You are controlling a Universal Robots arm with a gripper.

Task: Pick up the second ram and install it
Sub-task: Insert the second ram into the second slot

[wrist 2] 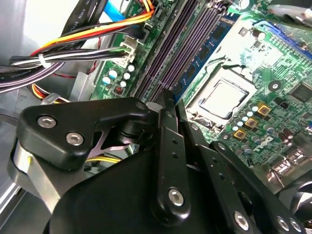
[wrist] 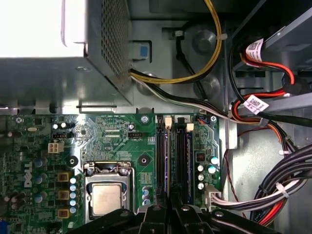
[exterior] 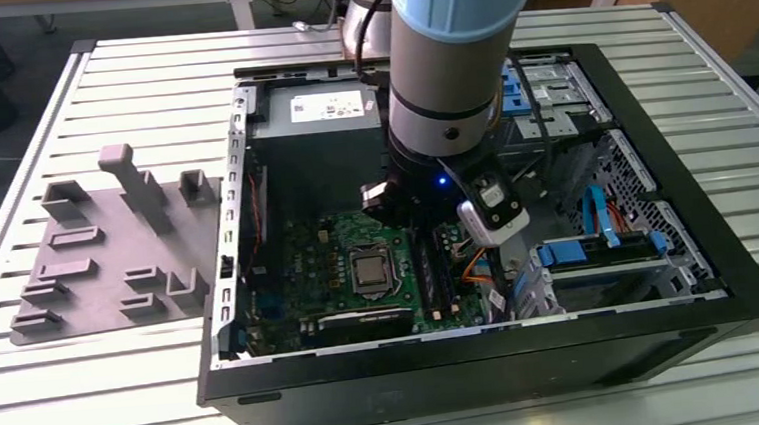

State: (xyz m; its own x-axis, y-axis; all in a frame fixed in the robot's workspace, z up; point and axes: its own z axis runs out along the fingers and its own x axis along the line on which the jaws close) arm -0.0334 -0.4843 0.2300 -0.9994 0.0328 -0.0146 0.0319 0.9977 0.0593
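Observation:
The second ram (wrist 2: pixel 209 44), a bluish-green stick, stands on edge in the long black memory slot beside the processor socket (wrist 2: pixel 222 97). In the first wrist view it is a thin bluish strip (wrist: pixel 169 165) running along the slots. My gripper (wrist 2: pixel 170 97) is low inside the open computer case (exterior: pixel 705 280). Its black fingers (wrist: pixel 155 214) are drawn close on either side of the stick's middle, so it looks shut on it. In the exterior view the gripper (exterior: pixel 407 221) hangs over the motherboard (exterior: pixel 316 267).
A grey holder block (exterior: pixel 102 252) lies on the slatted table at the exterior view's left. The case holds a power supply (exterior: pixel 325 111), blue drive bays (exterior: pixel 597 247) and cable bundles (wrist: pixel 273 195) close to the slots. A white latch (wrist: pixel 168 122) marks a slot's end.

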